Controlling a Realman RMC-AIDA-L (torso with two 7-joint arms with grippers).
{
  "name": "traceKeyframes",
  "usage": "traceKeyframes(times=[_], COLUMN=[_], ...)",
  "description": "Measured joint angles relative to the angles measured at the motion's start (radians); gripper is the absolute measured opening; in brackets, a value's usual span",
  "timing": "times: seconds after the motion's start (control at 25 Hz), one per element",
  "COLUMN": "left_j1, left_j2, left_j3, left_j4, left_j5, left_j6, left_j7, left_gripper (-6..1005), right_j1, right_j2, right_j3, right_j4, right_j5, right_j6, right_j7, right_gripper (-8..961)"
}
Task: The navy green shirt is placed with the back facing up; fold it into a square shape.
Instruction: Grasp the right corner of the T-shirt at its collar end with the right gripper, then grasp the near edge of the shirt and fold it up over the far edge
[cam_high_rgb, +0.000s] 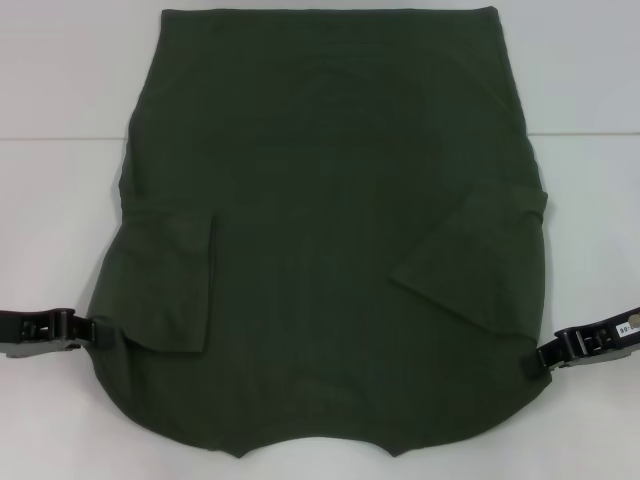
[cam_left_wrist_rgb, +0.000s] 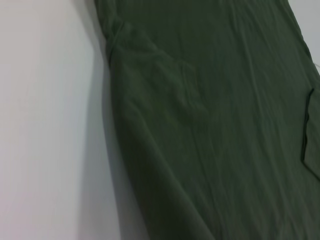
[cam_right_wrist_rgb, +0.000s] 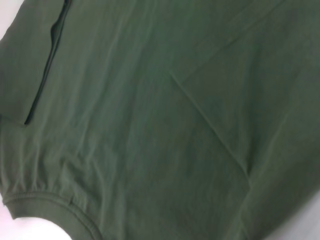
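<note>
Spreading across most of the head view's frame, the navy green shirt (cam_high_rgb: 330, 230) lies flat on the white worktop (cam_high_rgb: 60, 80), back up, neckline at the bottom edge, both sleeves (cam_high_rgb: 175, 285) folded inward. The left hand (cam_high_rgb: 88, 330) at lower left and the right hand (cam_high_rgb: 535, 358) at lower right each meet a shoulder edge (whether they pinch cloth or stand parted, I cannot tell). Probably the lengthwise fold comes next: lift both corners evenly, carry them toward the hem at the frame's top, keeping edges aligned.
</note>
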Motion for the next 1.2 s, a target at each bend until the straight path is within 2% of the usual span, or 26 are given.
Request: traceKeyframes(times=[0.36, 0.56, 0.76, 1.0, 1.2], left_j1=[0.000, 0.003, 0.002, 0.020, 0.031], left_j2=[0.002, 0.009, 0.018, 0.029, 0.028], left_j3=[-0.001, -0.029, -0.046, -0.052, -0.051], left_j4=[-0.006, -0.009, -0.014, -0.017, -0.025], left_j5=[-0.004, -0.025, -0.023, 0.007, 0.053], left_j6=[0.005, 0.030, 0.111, 0.285, 0.405], left_j7=[0.018, 0.021, 0.019, 0.033, 0.049], left_gripper=[33, 33, 33, 33, 33], right_j1=[0.002, 0.006, 0.013, 0.009, -0.015], right_j2=[0.000, -0.007, -0.024, -0.047, -0.058], right_j3=[-0.001, 0.005, 0.011, 0.032, 0.049], right_j4=[-0.001, -0.008, -0.009, -0.006, -0.001], right_j5=[0.000, 0.007, 0.028, 0.049, 0.047], right_j6=[-0.002, -0.029, -0.099, -0.278, -0.401], right_j7=[-0.007, -0.029, -0.062, -0.129, -0.205], right_gripper=[40, 32, 39, 47, 54])
